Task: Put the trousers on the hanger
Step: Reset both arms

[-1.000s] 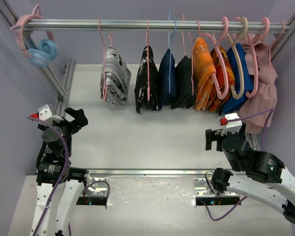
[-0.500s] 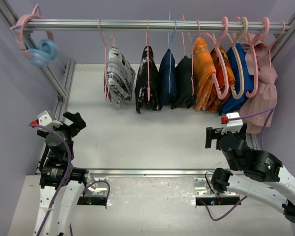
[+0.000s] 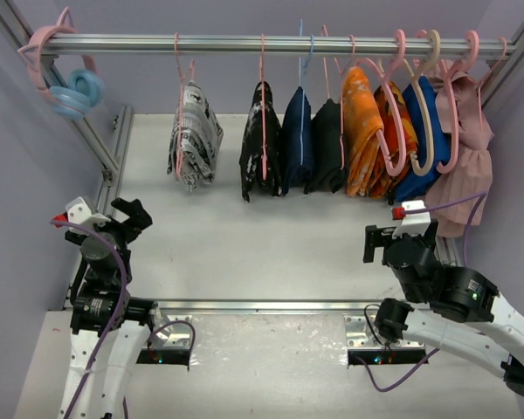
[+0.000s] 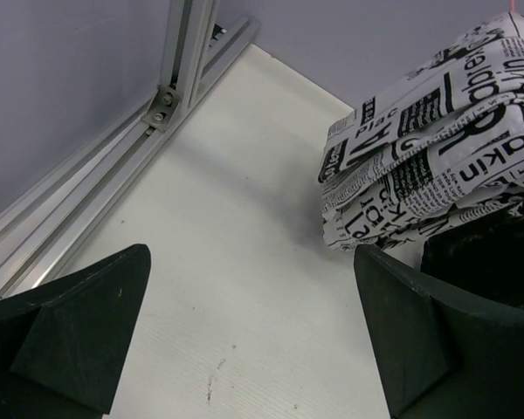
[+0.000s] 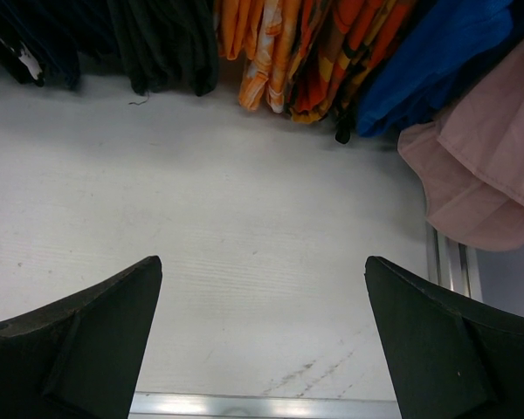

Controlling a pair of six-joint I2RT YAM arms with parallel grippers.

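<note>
The newspaper-print trousers (image 3: 195,137) hang folded over the thin pale-pink wire hanger (image 3: 181,96), whose hook sits on the metal rail (image 3: 244,43) at the left of the row. They also show in the left wrist view (image 4: 437,140), upper right. My left gripper (image 3: 133,216) is open and empty, raised at the near left, well apart from the trousers; the left wrist view shows it (image 4: 253,340) over bare table. My right gripper (image 3: 377,244) is open and empty at the near right; the right wrist view shows it (image 5: 262,340) over bare table.
Further right on the rail hang a black speckled garment (image 3: 260,140), navy and black clothes (image 3: 313,140), orange (image 3: 367,131) and blue (image 3: 419,131) clothes on thicker pink hangers, and a pink garment (image 3: 467,166). Headphones (image 3: 70,87) hang at the rail's left end. Aluminium frame posts (image 3: 105,148) flank the table.
The trousers on their hanger have swung right and then back left along the rail. My left gripper drew back slightly toward the near left; the right gripper barely moved.
</note>
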